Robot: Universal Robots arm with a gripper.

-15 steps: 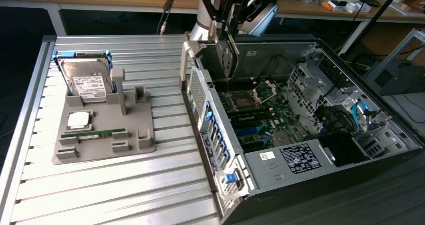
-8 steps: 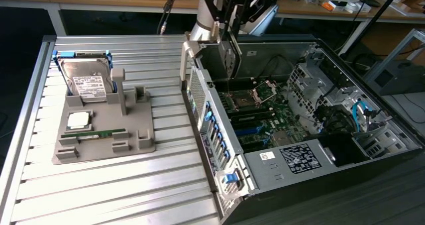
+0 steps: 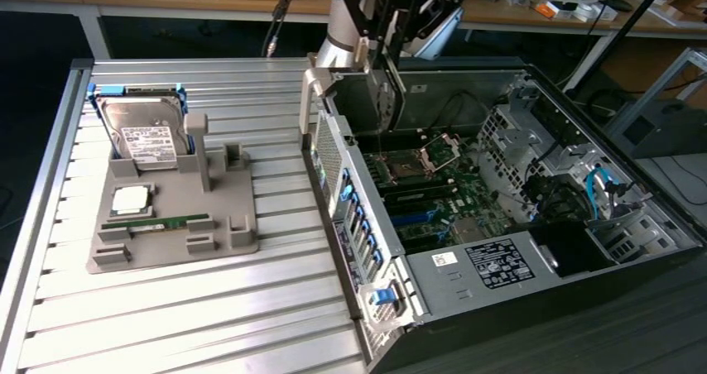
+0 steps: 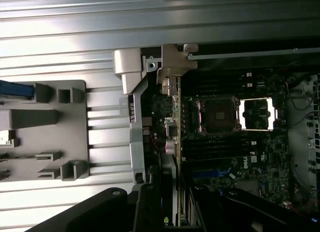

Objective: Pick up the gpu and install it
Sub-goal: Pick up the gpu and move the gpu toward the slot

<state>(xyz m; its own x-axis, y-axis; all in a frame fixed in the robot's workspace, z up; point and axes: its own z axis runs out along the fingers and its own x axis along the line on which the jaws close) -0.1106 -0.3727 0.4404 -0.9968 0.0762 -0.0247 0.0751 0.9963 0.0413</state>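
— Where is the gpu (image 3: 386,105)?

— At twelve o'clock in the exterior view; it hangs edge-on, a thin dark blade, below the gripper (image 3: 383,59) and over the open computer case (image 3: 359,217); its lower end sits against the case's dark interior, so I cannot tell whether it touches anything there.

— And the claw?

— Pinching the gpu; in the wrist view the gpu (image 4: 175,167) runs out from between the two black fingers (image 4: 147,207) of the gripper (image 4: 175,214); the picture's edge cuts the fingers off, and the pads are lost in shadow.

— What lies under it?

— The motherboard (image 4: 235,157); the pale metal bracket (image 4: 175,61) at the gpu's far end sits by the case's rear corner; the CPU socket (image 4: 219,114) lies just beside the gpu's line, with its bright lid (image 4: 257,114) standing open; whatever is directly beneath the gpu is hidden by its own edge.

— And the rest?

— At nine o'clock from the case, in the exterior view, a grey fixture (image 3: 232,225) rests on the slatted table (image 3: 199,308); a hard drive (image 3: 146,136) stands propped at the fixture's eleven o'clock corner; a processor chip (image 3: 131,198) lies flat at six o'clock from the drive; a green memory stick (image 3: 165,222) lies just beyond it toward five o'clock; the arm (image 3: 353,26) is cut off by the frame at twelve o'clock; the labels on the drive and on the power supply (image 3: 492,266) are too small to read.
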